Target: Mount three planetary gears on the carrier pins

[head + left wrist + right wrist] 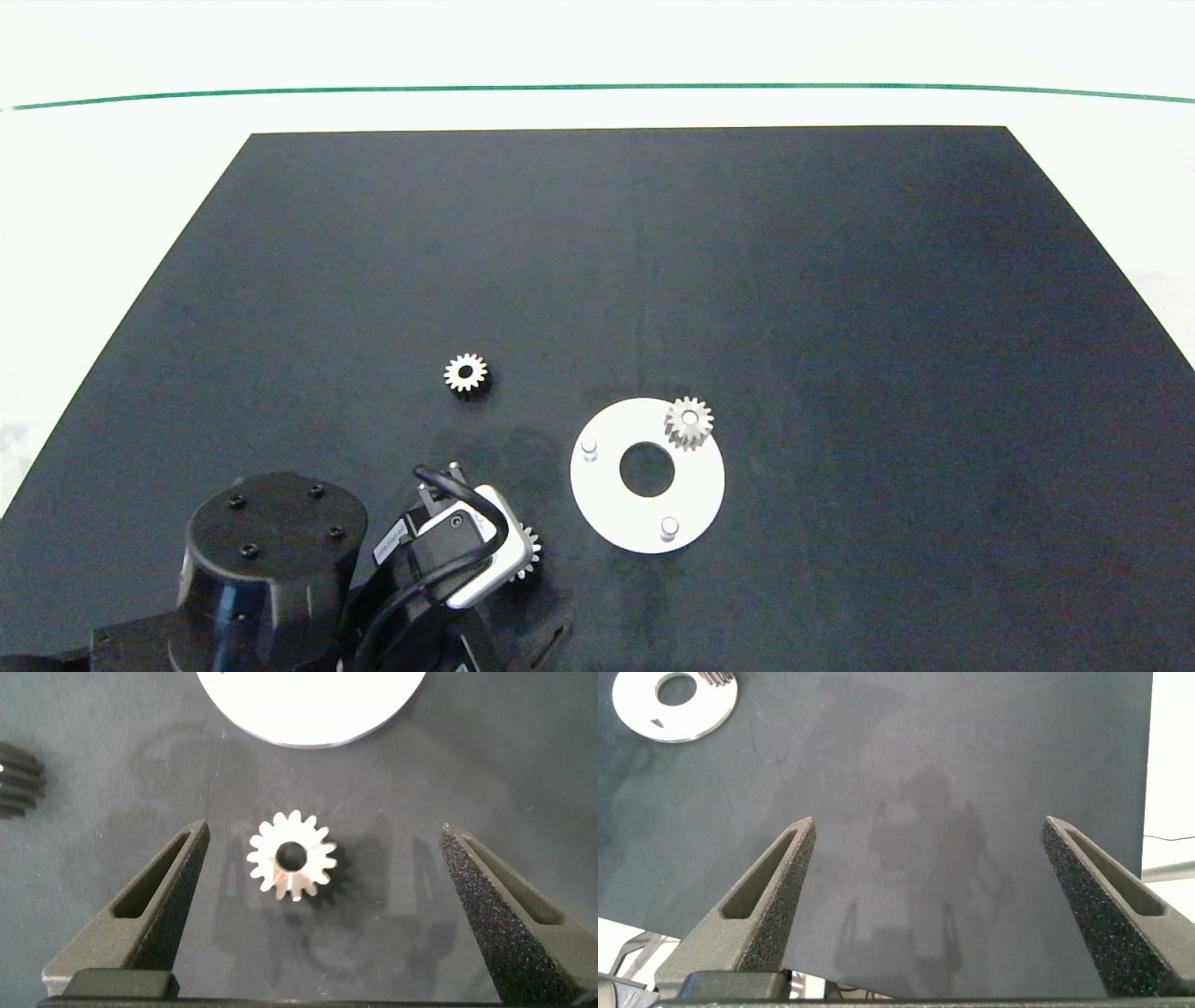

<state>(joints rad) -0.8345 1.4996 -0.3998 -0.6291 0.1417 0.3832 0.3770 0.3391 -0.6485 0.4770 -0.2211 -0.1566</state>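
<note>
Black matting covers the table (840,280), where the left pincer (318,873), spread wide, brackets a loose gear (291,856) lying flat between its fingers, untouched.

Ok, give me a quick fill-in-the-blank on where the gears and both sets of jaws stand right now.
1. Of the three carrier pins, ____ already carries a gear.
2. The left gripper hovers with its jaws ____ on either side of a loose gear lying on the mat.
3. The white disc has ____ bare pins.
4. The right gripper has ____ between its jaws.

Missing words: one; open; two; nothing
</note>
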